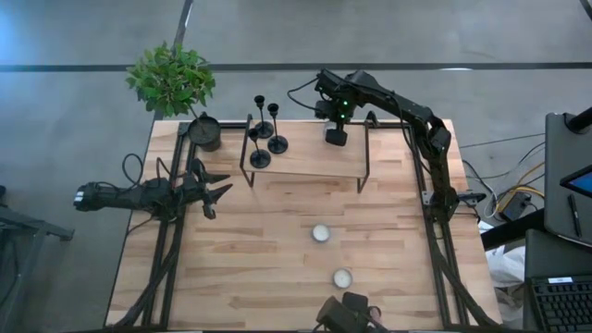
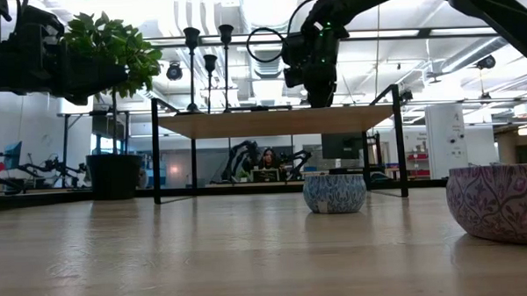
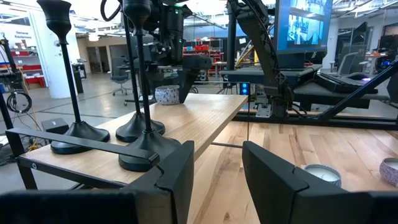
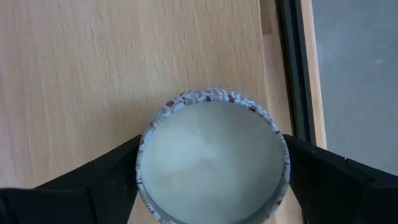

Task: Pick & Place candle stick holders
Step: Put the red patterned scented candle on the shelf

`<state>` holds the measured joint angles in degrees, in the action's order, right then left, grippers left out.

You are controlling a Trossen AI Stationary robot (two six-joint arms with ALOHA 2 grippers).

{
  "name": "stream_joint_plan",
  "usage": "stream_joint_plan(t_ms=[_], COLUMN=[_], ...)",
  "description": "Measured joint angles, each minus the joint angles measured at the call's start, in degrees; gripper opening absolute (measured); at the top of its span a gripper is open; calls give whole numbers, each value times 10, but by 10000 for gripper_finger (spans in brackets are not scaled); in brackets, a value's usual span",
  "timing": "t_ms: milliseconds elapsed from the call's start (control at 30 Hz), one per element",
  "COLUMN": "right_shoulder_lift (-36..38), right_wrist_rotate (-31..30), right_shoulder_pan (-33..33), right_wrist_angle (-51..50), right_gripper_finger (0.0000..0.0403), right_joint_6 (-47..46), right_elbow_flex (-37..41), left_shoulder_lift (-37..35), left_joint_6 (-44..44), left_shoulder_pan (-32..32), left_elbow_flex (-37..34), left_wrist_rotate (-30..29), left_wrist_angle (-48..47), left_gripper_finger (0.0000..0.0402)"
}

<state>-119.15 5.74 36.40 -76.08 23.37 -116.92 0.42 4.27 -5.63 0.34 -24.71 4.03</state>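
Candlesticks: I see three black candlesticks (image 1: 265,131) standing upright, clustered at the left end of the raised shelf (image 1: 305,159).
Near cups: two patterned tealight cups (image 1: 321,233) sit apart on the bench (image 1: 250,259).
Third cup (image 4: 212,155): round, pale wax inside, upright on the shelf's right end, between the right fingers (image 4: 102,180).

A pale butcher-block wooden table (image 1: 250,268) is carrying a low wooden shelf on black metal legs (image 1: 310,159), a dark plant pot (image 1: 204,132) near its far left corner, and two low round patterned tealight cups (image 1: 321,233) (image 1: 342,277) sitting apart on the bare boards. Three slim black candlesticks with flared bases (image 1: 266,134) are standing clustered at the shelf's left end.
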Motion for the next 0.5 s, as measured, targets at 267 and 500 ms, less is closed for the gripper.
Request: stream_joint_plan(t_ms=[267,500], right_shoulder_lift=[0,0], right_wrist_rotate=[1,1], right_shoulder_pan=[-3,-7], right_wrist_angle=[0,1], right_gripper_finger=[368,369], right_joint_6=[10,24], right_elbow_flex=[0,0], left_shoulder_lift=[0,0], left_joint_6=[0,0], left_shoulder_pan=[0,0], left_elbow_flex=[0,0], left_wrist_rotate=[0,0], left_wrist_angle=[0,0], left_gripper_finger=[142,142])
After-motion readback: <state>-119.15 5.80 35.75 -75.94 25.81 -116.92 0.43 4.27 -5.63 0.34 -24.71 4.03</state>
